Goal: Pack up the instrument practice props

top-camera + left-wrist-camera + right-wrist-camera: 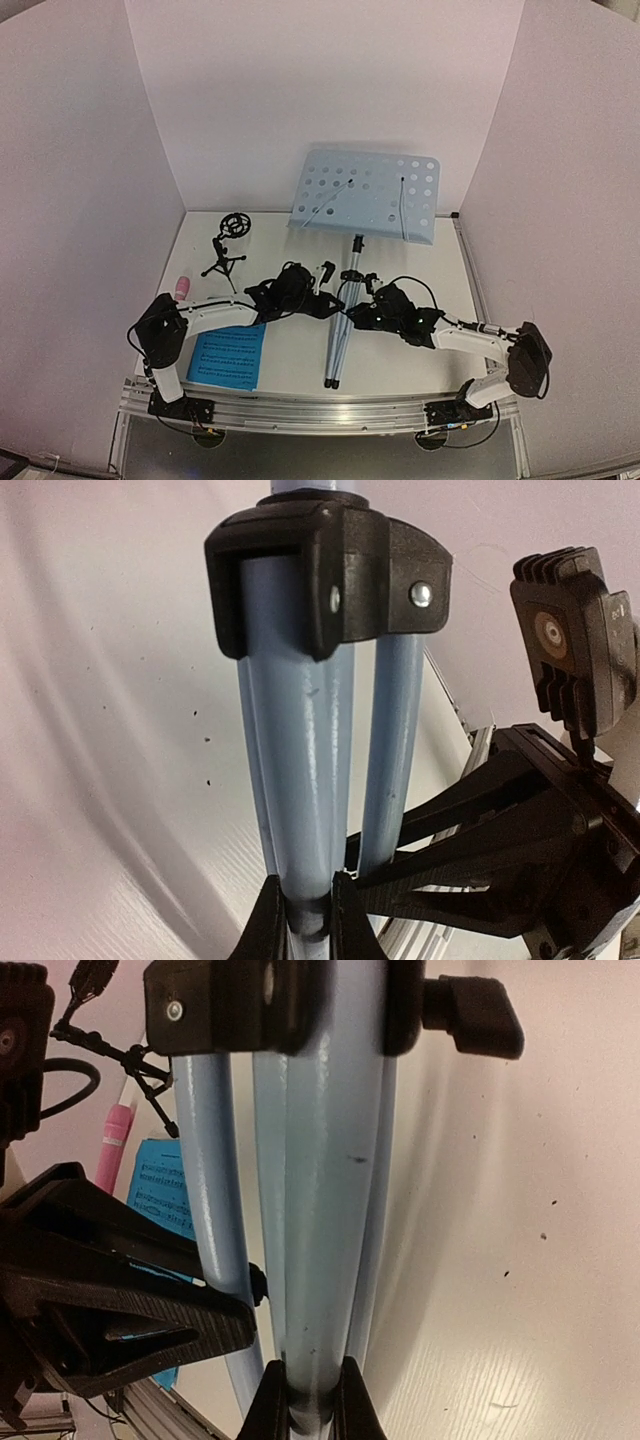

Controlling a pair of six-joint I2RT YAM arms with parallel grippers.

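The pale perforated music stand [366, 194] stands on its silver tripod [339, 335], whose legs are folded together. My left gripper [327, 304] is shut on one tripod leg [300, 780]. My right gripper [358, 315] is shut on another leg [315, 1210] from the other side. The small black mic stand with ring holder [228, 250] stands at the back left. The pink toy microphone [182, 287] lies at the left edge and also shows in the right wrist view [115, 1135]. Blue sheet music [228, 355] lies flat near the left arm's base.
White walls enclose the table on the left, back and right. The metal rail [320, 410] runs along the near edge. The tripod's black hub [330, 570] is just above both grippers. The two grippers sit very close together.
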